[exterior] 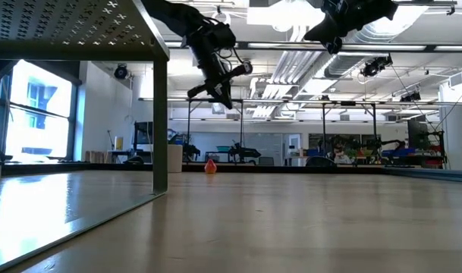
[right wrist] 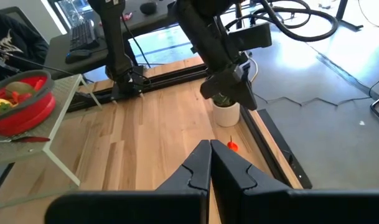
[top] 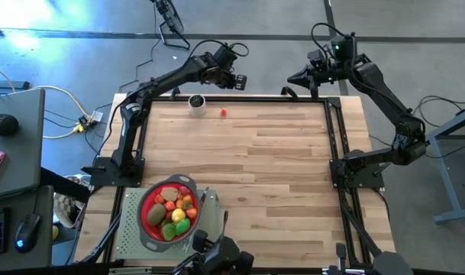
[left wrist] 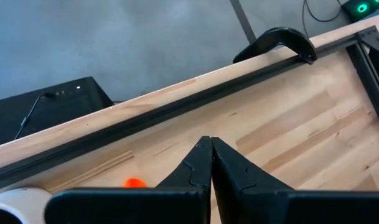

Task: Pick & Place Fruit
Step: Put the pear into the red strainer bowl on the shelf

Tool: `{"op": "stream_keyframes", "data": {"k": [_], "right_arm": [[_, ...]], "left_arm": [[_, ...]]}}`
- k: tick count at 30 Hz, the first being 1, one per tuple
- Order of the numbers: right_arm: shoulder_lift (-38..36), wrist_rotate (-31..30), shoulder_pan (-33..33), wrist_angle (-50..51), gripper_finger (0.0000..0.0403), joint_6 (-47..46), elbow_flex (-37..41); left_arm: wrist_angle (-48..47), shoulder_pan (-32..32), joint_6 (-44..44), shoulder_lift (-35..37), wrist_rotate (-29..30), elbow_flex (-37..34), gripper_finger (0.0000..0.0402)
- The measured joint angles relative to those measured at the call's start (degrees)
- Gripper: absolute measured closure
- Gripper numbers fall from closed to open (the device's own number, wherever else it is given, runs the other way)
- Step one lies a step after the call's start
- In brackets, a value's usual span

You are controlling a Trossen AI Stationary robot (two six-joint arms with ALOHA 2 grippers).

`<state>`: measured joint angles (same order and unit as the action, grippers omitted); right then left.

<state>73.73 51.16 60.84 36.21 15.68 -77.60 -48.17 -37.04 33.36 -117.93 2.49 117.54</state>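
The left gripper (top: 238, 80) hangs in the air at upper centre of the high view, just past the table's far edge, its two dark fingers pressed together on nothing. The right gripper (top: 295, 78) waits at upper right, likewise closed and empty.

Most of the small plastic toy fruits (top: 171, 210), red, orange, yellow, green and brown, are heaped in the red bowl-shaped strainer with a grey rim (top: 145, 230), which sits on a perforated grey metal stand (top: 131, 237) at lower left. One small red-orange toy fruit (top: 223, 112) lies alone on the pale wooden table (top: 278, 168) near its upper edge, a little right of a small white cup (top: 196, 102).

The pieces look light, hard and smooth, so probably apt to roll or squirt out of a pinch; a grip across the widest part of the lone piece, from straight above, seems safest.

A black rail (left wrist: 177, 106) borders the far edge close behind that piece, and the cup stands near it, so room is tight there. The middle of the table offers wide room.
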Motion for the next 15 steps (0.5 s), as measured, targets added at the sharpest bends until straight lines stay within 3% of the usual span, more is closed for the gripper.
{"op": "stream_keyframes", "data": {"k": [9,15], "right_arm": [[0.0,-0.1,0.0,-0.3,0.04,0.2,0.0],[0.0,-0.2,0.0,0.0,0.04,0.7,0.0]], "left_arm": [[-2.3,0.0,2.3,0.0,-0.3,0.0,0.0402],[-18.6,0.5,11.2,-1.5,-0.1,-0.1,0.0402]]}}
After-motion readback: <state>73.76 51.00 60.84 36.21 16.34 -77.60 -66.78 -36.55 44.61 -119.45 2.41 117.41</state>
